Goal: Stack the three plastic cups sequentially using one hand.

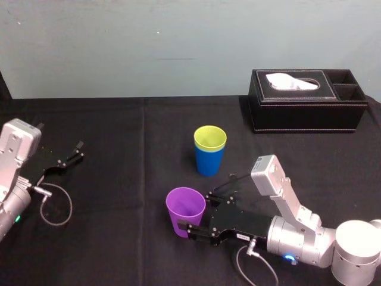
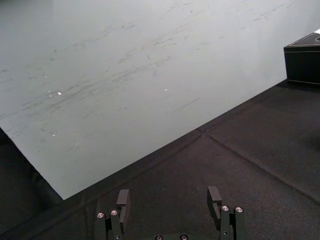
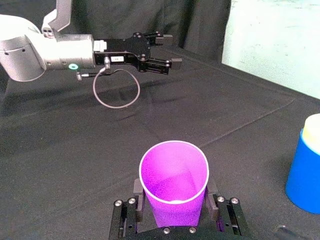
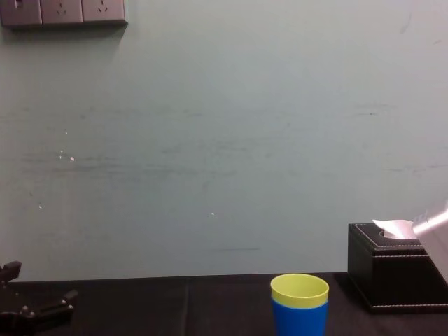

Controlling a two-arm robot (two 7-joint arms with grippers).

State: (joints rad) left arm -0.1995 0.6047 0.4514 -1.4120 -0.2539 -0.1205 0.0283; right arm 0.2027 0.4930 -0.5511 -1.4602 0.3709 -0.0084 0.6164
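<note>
Head view: right gripper point(image 1: 194, 212) is gripping the purple cup point(image 1: 186, 205), jaws pressing its sides, cup standing upright near the table's point(image 1: 113, 122) front edge. Yellow-green cup point(image 1: 209, 137) is sitting nested inside the blue cup point(image 1: 209, 161) just beyond it. Left gripper point(image 1: 75, 152) is hanging at the far left, jaws apart.

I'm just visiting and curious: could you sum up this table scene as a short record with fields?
Purple cup: upright, gripped by the right gripper's jaws
Yellow-green cup: nested in the blue cup, table centre
Left gripper: jaws open, idle at left
Tissue box: back right
</note>
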